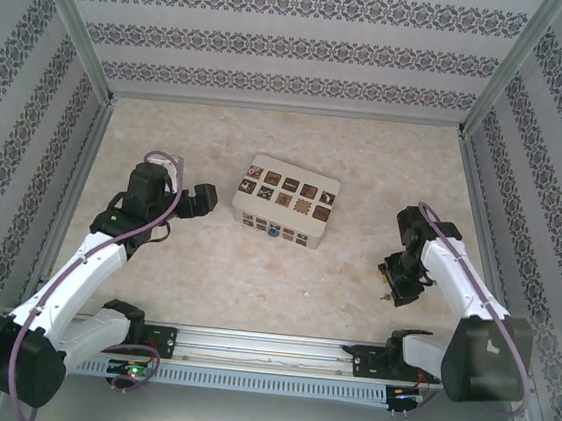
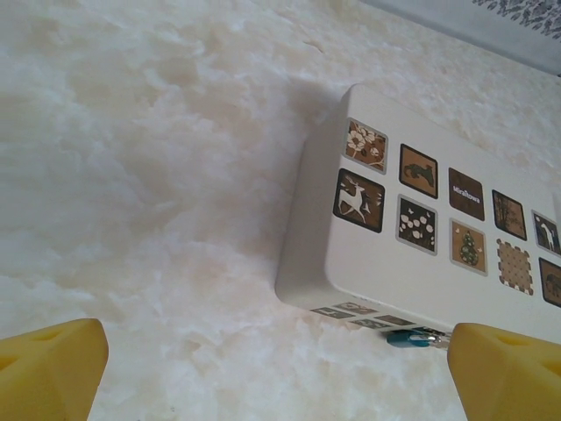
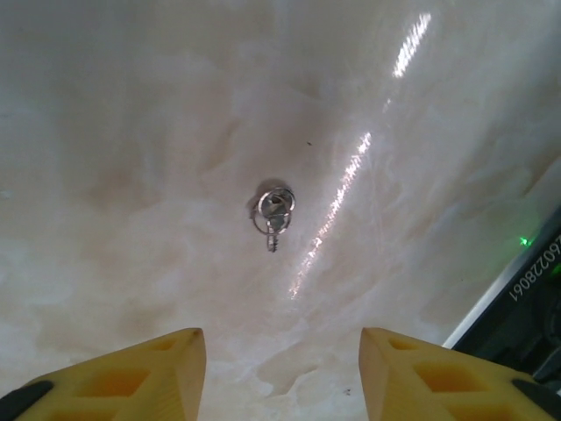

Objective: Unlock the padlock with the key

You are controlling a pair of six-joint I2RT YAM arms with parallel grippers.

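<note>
The tiny blue padlock (image 1: 274, 232) hangs at the near side of the white box (image 1: 285, 201). In the left wrist view the padlock (image 2: 408, 338) pokes out under the box (image 2: 412, 272), just beside my right-hand yellow finger (image 2: 504, 373). My left gripper (image 2: 276, 386) is open and holds nothing; from above it (image 1: 201, 202) sits left of the box. The key (image 3: 273, 213), on a small silver ring, lies flat on the table. My right gripper (image 3: 282, 377) hovers open over the table, with the key ahead of its fingers. From above, this gripper (image 1: 397, 283) points down beside the key (image 1: 380, 298).
The box carries brown patterned tiles (image 2: 419, 224) on its top. Patterned walls (image 1: 298, 46) close in the marble table (image 1: 205, 263) on three sides. A rail with the arm bases (image 1: 266, 350) runs along the near edge.
</note>
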